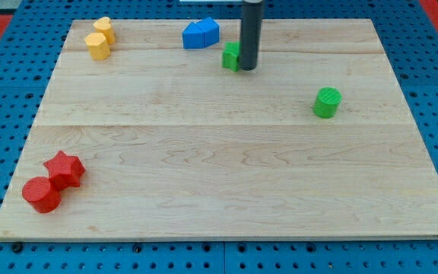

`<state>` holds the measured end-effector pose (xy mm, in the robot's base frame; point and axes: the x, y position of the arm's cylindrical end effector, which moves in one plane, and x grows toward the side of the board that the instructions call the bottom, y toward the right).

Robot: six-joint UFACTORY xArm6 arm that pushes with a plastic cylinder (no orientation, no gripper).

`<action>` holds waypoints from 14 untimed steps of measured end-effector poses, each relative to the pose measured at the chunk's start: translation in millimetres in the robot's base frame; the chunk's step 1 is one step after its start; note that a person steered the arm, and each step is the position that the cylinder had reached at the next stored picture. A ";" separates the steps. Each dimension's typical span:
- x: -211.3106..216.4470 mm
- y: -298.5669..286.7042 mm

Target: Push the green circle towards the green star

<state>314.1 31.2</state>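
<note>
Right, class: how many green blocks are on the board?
2. The green circle sits at the view's right; the green star is at the top centre, partly hidden behind my tip.

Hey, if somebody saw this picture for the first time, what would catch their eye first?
Probably the dark rod at the view's top centre, my tip right beside the half-hidden green star. Next, the green circle alone at the right, and the red circle and red star touching at bottom left.

My tip [247, 68] touches the half-hidden green star [230, 56] near the table's [219, 175] top; the green circle [327, 102] sits well apart, rightward.
</note>
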 end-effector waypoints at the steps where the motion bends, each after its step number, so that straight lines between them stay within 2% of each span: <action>1: -1.2 -35.6; 3: -17.5 -82.0; 5: -21.8 -82.6; 6: 5.7 -84.8; 7: 85.8 -63.0; 8: 171.0 2.2; 9: 219.1 121.5; 10: 201.4 171.5; 11: 155.4 193.3; 13: 140.5 190.9; 14: 105.4 170.2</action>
<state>419.5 201.4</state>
